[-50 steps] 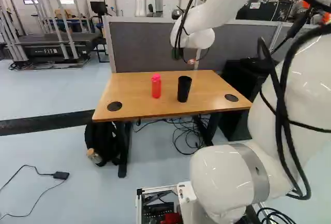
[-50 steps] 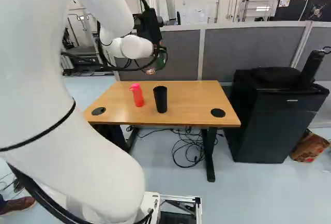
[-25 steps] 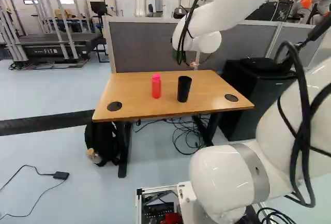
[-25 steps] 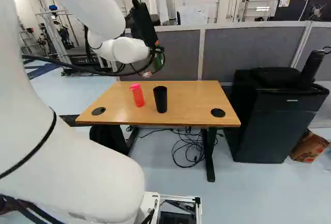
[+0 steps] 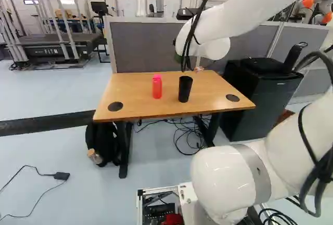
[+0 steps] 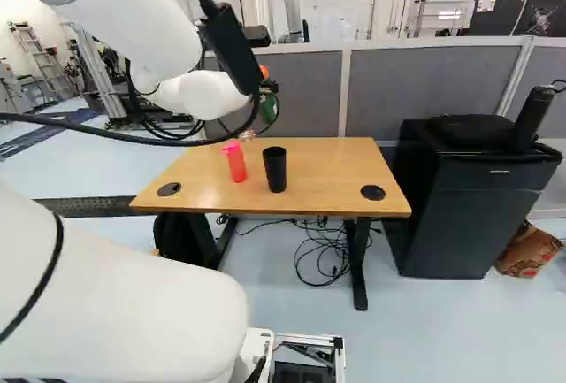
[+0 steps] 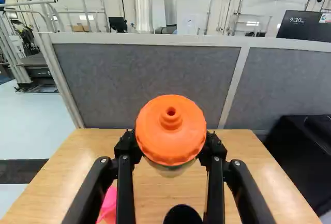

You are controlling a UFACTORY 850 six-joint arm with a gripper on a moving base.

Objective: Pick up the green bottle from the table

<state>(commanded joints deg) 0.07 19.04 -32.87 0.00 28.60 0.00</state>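
Black two-fingered pincer (image 6: 267, 88), clamped round orange-capped green bottle (image 7: 171, 131). Wooden desk (image 6: 323, 190): black cylindrical cup (image 6: 275, 171), three o'clock from pink-red bottle (image 6: 236, 165), right base view.

bare tabletop (image 6: 336, 171) beside black cup (image 6: 275, 172), pink bottle (image 6: 236, 164) near it, grey partition (image 6: 424, 91) behind, room under green bottle (image 6: 268, 109) apparently free

The green bottle (image 6: 269, 110), orange cap uppermost, is gripped in the hand (image 6: 268, 88), off the table (image 6: 327, 171).

White arm (image 5: 237, 9) rises from its base joint (image 5: 226, 181), upper links reaching forward; tool (image 6: 268, 103) aimed ahead, both black fingers (image 7: 125, 182) clamped in a grip.
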